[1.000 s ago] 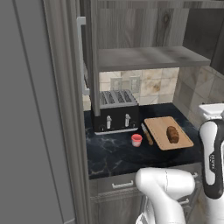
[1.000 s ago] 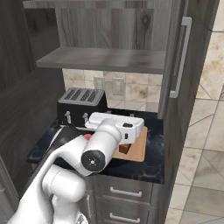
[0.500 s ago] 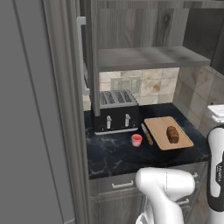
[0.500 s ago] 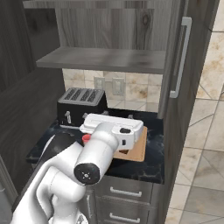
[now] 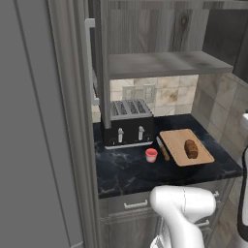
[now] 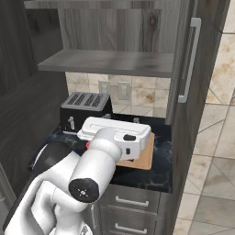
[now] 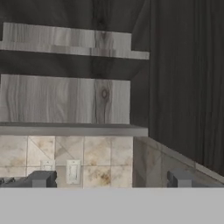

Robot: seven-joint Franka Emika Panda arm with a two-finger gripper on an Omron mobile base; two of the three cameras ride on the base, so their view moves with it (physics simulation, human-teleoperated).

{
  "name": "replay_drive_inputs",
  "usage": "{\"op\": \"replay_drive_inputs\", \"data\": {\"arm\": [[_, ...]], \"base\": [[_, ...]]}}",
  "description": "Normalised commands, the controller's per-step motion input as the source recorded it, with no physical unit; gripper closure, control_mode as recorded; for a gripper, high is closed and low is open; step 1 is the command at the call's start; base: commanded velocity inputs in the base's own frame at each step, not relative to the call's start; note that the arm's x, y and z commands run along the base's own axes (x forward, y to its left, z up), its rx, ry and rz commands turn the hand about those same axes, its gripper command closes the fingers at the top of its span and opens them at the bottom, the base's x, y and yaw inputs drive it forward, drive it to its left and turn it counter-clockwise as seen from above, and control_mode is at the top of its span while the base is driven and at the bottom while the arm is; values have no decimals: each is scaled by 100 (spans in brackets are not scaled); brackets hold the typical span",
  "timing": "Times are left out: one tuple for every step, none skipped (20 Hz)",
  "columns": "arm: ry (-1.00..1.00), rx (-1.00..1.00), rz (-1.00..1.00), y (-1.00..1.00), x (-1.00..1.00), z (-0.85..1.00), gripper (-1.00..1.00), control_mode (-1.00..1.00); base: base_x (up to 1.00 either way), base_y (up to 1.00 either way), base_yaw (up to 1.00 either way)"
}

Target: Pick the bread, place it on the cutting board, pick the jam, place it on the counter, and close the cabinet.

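Cabinet (image 7: 175,78) ahead, tool (image 7: 109,178) wide open, empty

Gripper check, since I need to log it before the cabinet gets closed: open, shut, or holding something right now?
Gripper: open, jaws spread wide, nothing between them; it faces the cabinet shelves.

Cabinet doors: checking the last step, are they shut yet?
Open. The cabinet shelf is exposed, and a door with its bar handle swings outward at right.
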Motion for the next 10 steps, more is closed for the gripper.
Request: {"op": "replay_drive_inputs", "data": {"arm": [[-3, 0, 0, 0, -38, 29, -100, -100], [-3, 0, 0, 0, -38, 26, -100, -100], [-3, 0, 0, 0, -37, 24, -100, -100], [-3, 0, 0, 0, -37, 24, -100, -100], [-2, 0, 0, 0, -38, 24, -100, -100], [-2, 0, 0, 0, -39, 22, -100, -100], [-2, 0, 0, 0, -39, 21, -100, -100], [0, 0, 0, 0, -39, 19, -100, -100], [0, 0, 0, 0, -35, 14, -100, -100], [0, 0, 0, 0, -34, 14, -100, -100]], "base": [[0, 0, 0], [0, 0, 0], [0, 0, 0], [0, 0, 0], [0, 0, 0], [0, 0, 0], [0, 0, 0], [0, 0, 0], [0, 0, 0], [0, 0, 0]]}}
